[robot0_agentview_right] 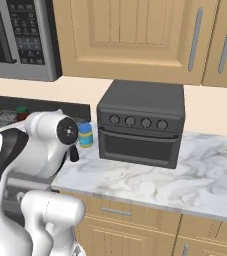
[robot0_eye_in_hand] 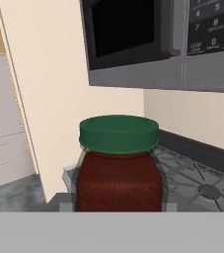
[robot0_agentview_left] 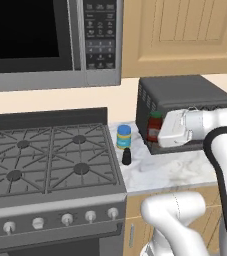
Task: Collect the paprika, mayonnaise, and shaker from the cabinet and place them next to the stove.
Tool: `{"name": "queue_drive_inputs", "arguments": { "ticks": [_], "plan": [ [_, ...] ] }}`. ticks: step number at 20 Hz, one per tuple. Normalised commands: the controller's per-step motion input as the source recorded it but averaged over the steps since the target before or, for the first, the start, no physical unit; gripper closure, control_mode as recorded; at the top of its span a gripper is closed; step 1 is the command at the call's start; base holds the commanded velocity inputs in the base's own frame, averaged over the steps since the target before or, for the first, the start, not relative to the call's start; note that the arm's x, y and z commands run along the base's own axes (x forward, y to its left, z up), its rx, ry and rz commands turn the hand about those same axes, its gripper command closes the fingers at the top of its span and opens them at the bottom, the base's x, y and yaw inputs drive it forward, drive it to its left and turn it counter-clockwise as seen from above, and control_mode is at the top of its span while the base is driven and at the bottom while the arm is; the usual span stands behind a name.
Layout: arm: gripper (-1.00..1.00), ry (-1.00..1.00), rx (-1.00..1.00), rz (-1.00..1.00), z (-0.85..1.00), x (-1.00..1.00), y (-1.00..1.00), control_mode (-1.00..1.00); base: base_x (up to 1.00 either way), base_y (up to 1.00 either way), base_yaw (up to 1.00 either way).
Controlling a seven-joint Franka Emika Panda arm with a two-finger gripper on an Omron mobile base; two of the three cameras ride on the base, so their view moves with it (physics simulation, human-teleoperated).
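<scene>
Beside stove [robot0_agentview_left: 50, 160], paprika [robot0_eye_in_hand: 118, 165] sits in gripper [robot0_agentview_left: 157, 132].

Glossy white rounded arm [robot0_agentview_left: 225, 150] links, black bands at joints; round dark joint cap [robot0_agentview_right: 67, 131] with small light markings; boxy white hand

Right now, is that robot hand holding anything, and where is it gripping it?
The end effector seems to hold the paprika, gripping low on its red body; the contact itself is hidden.
</scene>
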Motion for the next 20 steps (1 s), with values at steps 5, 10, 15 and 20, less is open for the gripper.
{"name": "queue_drive_inputs", "arguments": {
  "ticks": [5, 10, 15, 20],
  "plan": [
    [1.00, -0.02, 0.00, 0.09, -0.69, 0.00, -0.44, -1.00, 0.00, 0.00, 0.00],
    [1.00, -0.03, 0.00, 0.10, -0.92, 0.00, -0.33, -1.00, 0.00, 0.00, 0.00],
    [1.00, -0.05, 0.00, 0.11, -0.85, 0.00, -0.09, -1.00, 0.00, 0.00, 0.00],
    [1.00, 0.00, 0.00, 0.08, -0.69, 0.00, -0.02, -1.00, 0.00, 0.00, 0.00]
  ]
}}
